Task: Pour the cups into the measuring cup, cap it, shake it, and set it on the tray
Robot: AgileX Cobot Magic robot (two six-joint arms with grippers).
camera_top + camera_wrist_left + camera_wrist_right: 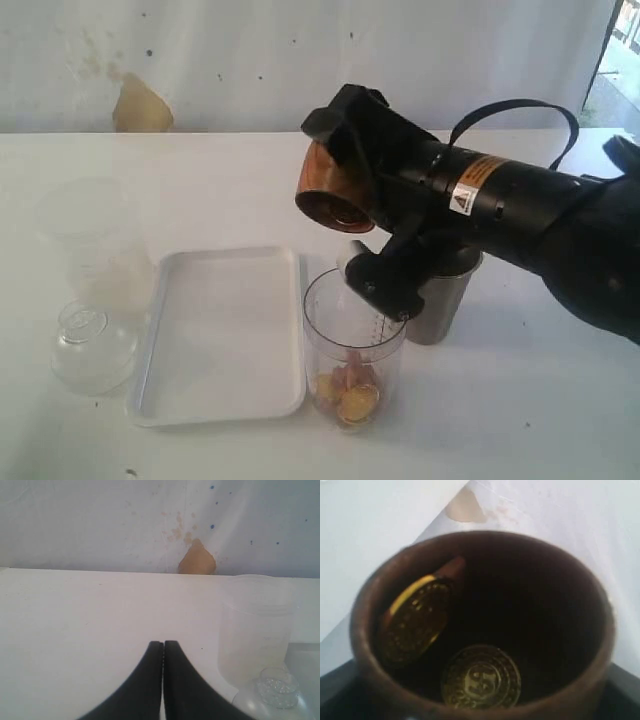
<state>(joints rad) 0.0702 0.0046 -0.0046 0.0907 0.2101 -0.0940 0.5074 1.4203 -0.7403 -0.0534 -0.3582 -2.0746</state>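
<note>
1. Measuring cup stands upright on the white worktop, toward the near edge in the exterior view. It is just beside the right-hand long side of the tray. Its dark graduation marks face the right edge.
2. Gold coins and some pinkish pieces lie at the bottom of the measuring cup. Its mouth is uncovered.
3. The right gripper is clamped on the wooden cup, holding it in the air above the measuring cup and clear of its rim. The cup is tipped well over, with its mouth turned down and toward the worktop's left edge.
4. The right wrist view looks straight into the wooden cup. One gold coin leans against the inner wall and a second gold coin lies flat inside.
5. The steel tumbler stands upright behind the right arm, just beside the measuring cup on its right-edge side.
6. The tray lies flat in the middle of the worktop.
7. A frosted container stands near the left edge. A clear domed lid lies in front of it, close beside the tray.
8. The left gripper hangs over bare worktop with its two black fingers pressed together and nothing between them. The frosted container and the lid are off to one side of it.
</note>
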